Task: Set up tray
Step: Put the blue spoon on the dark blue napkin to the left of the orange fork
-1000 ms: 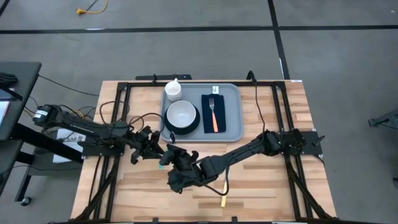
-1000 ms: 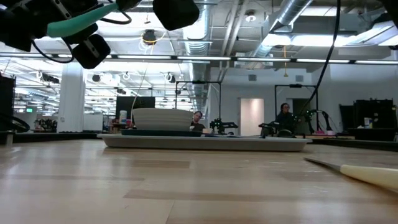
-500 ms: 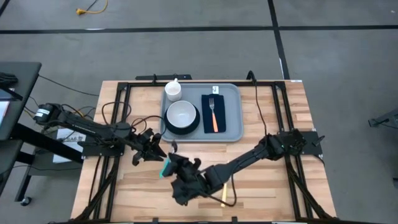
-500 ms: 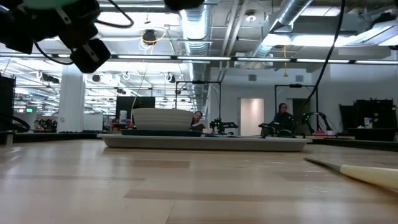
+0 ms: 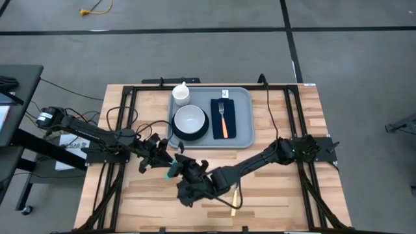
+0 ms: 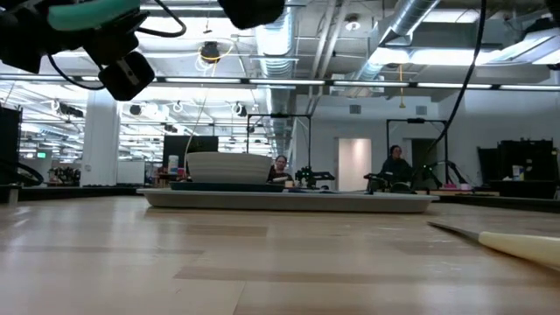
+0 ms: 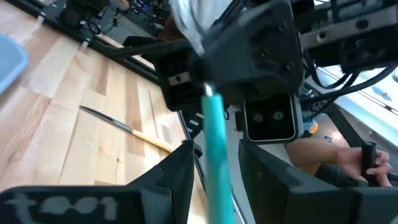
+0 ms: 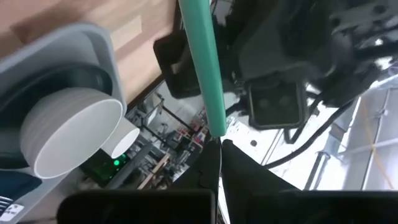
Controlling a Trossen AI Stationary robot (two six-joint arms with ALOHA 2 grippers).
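Tray (image 5: pixel 246 123) is sitting at the middle of the bench's (image 5: pixel 292 195) far edge. It is carrying a white cup (image 5: pixel 181 95), a white bowl (image 5: pixel 190 119) on a dark plate (image 5: pixel 201 135), and a black napkin (image 5: pixel 216 123) with an orange-handled fork (image 5: pixel 223 117) on it. None of these is shifting across the last second.

What is changing is off the tray, toward the bench's left side. The left gripper (image 5: pixel 166 158) and right gripper (image 5: pixel 179 169) are meeting tip to tip over a teal-handled utensil (image 5: pixel 173 168). Over the last second the pair has been dipping slightly toward the near edge and coming back. From table height, the teal handle is now riding higher and more level than before.

The left jaws are standing narrow, with the teal handle between them but not yet gripped. The right jaws are fully closed with the handle's end touching their tips; they are holding the utensil. This is looking like a hand-over in mid-air, so the utensil is not yet heading for the tray.

A pale-handled knife (image 5: pixel 234 201) is lying near the bench's near edge, also waiting to be placed.

A small white tag (image 5: pixel 225 93) at the tray's far rim is bearing dark marks too small to read. The lettering on the left gripper's body is not legible either.
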